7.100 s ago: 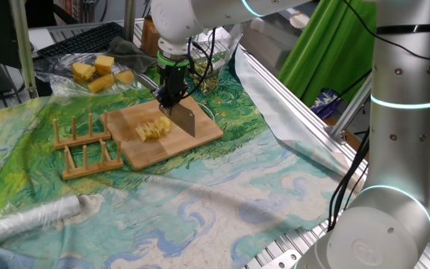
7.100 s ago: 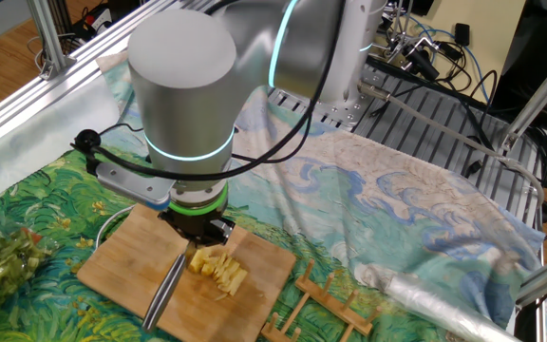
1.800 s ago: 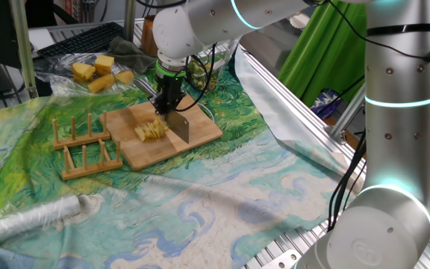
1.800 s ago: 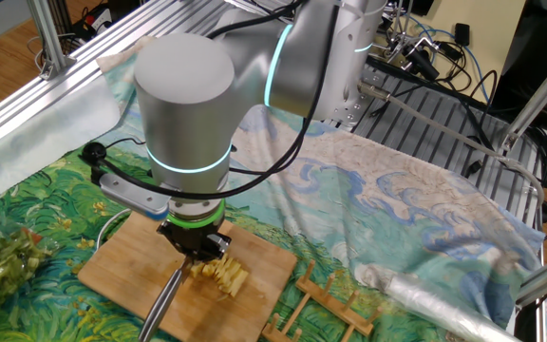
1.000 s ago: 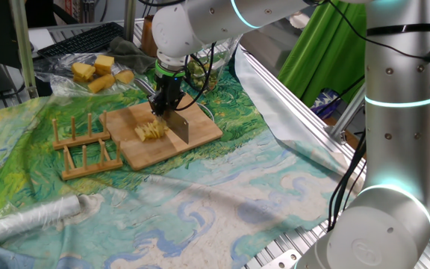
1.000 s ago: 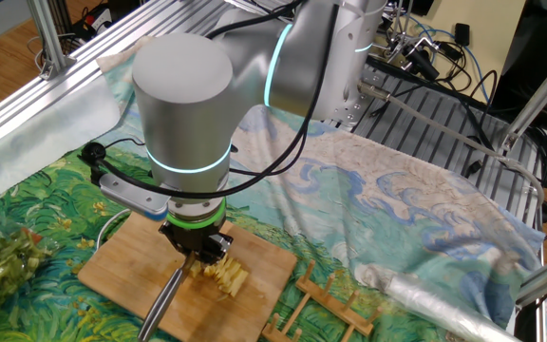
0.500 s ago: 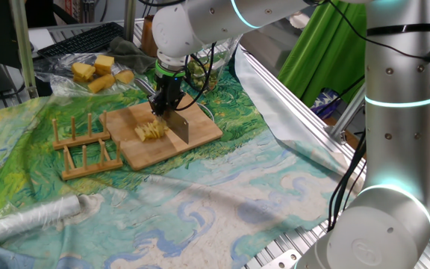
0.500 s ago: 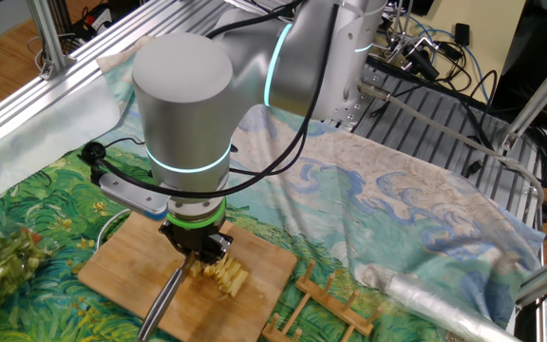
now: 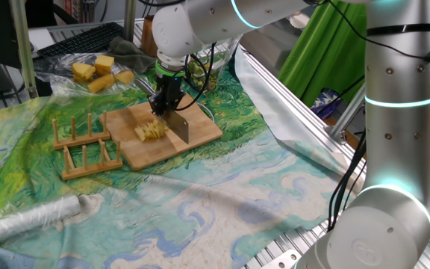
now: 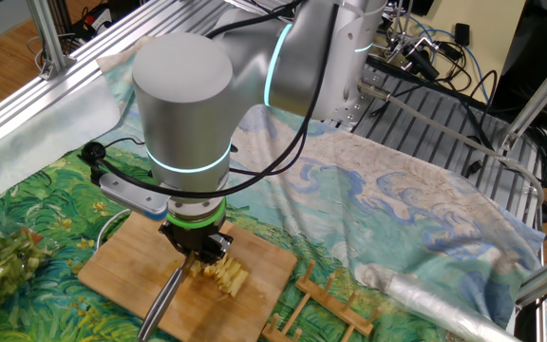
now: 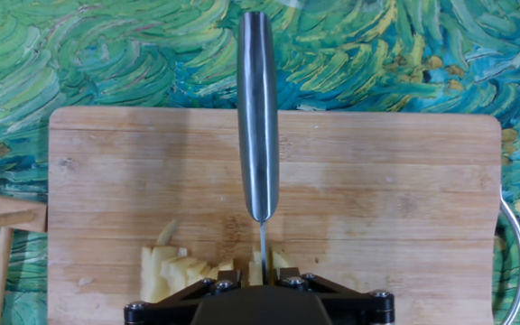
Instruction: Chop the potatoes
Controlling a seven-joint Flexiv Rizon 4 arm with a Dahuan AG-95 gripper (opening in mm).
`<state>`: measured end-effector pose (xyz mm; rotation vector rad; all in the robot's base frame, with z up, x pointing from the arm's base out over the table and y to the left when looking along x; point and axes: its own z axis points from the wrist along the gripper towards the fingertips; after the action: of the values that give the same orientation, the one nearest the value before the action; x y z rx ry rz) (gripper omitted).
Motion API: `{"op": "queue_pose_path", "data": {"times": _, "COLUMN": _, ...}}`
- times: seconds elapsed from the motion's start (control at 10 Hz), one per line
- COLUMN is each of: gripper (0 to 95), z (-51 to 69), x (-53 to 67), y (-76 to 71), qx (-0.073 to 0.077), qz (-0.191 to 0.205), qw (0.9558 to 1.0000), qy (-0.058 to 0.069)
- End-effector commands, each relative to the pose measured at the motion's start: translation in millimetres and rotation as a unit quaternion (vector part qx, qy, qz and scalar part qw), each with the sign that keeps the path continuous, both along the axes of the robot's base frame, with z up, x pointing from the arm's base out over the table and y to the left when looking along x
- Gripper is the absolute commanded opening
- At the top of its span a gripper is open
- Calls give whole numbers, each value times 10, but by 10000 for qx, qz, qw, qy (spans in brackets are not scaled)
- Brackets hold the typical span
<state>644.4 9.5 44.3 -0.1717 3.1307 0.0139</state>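
On my left, the wooden rack (image 9: pixel 85 146) sits beside the board (image 9: pixel 200 133). At centre, the potatoes (image 9: pixel 151 131), a cluster of slices, lie on it. My gripper (image 9: pixel 166 109) is clamped on the knife (image 9: pixel 181 126), blade down at the cluster's edge. Loose slices could skid or stick to the blade.

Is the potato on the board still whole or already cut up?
Cut up: the potato lies as a cluster of thin slices on the wooden board, beside the knife.

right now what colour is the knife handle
Shiny silver metal; the knife handle shows best in the hand view, over the wooden board.
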Motion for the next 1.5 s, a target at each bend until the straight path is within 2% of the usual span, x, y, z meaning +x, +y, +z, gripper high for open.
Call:
{"op": "queue_pose_path", "data": {"times": 0.1, "gripper": 190, "z": -42, "x": -1, "y": -13, "qx": -12, "qz": 1, "qw": 10000, "qy": 2}}
{"op": "queue_pose_path", "data": {"times": 0.2, "gripper": 190, "z": -42, "x": -1, "y": -13, "qx": -12, "qz": 1, "qw": 10000, "qy": 2}}
{"op": "queue_pose_path", "data": {"times": 0.3, "gripper": 190, "z": 227, "x": -60, "y": 15, "qx": -95, "qz": 73, "qw": 9999, "qy": 32}}
{"op": "queue_pose_path", "data": {"times": 0.5, "gripper": 190, "z": 240, "x": -58, "y": 25, "qx": -108, "qz": 62, "qw": 9999, "qy": 43}}
{"op": "queue_pose_path", "data": {"times": 0.6, "gripper": 190, "z": 229, "x": -54, "y": 28, "qx": -177, "qz": 69, "qw": 9998, "qy": 34}}
{"op": "queue_pose_path", "data": {"times": 1.0, "gripper": 190, "z": 217, "x": -50, "y": 31, "qx": -169, "qz": 109, "qw": 9998, "qy": 63}}
{"op": "queue_pose_path", "data": {"times": 1.1, "gripper": 0, "z": 216, "x": -49, "y": 31, "qx": -164, "qz": 120, "qw": 9998, "qy": 81}}
{"op": "queue_pose_path", "data": {"times": 1.5, "gripper": 0, "z": 209, "x": -47, "y": 33, "qx": -192, "qz": 144, "qw": 9996, "qy": 151}}
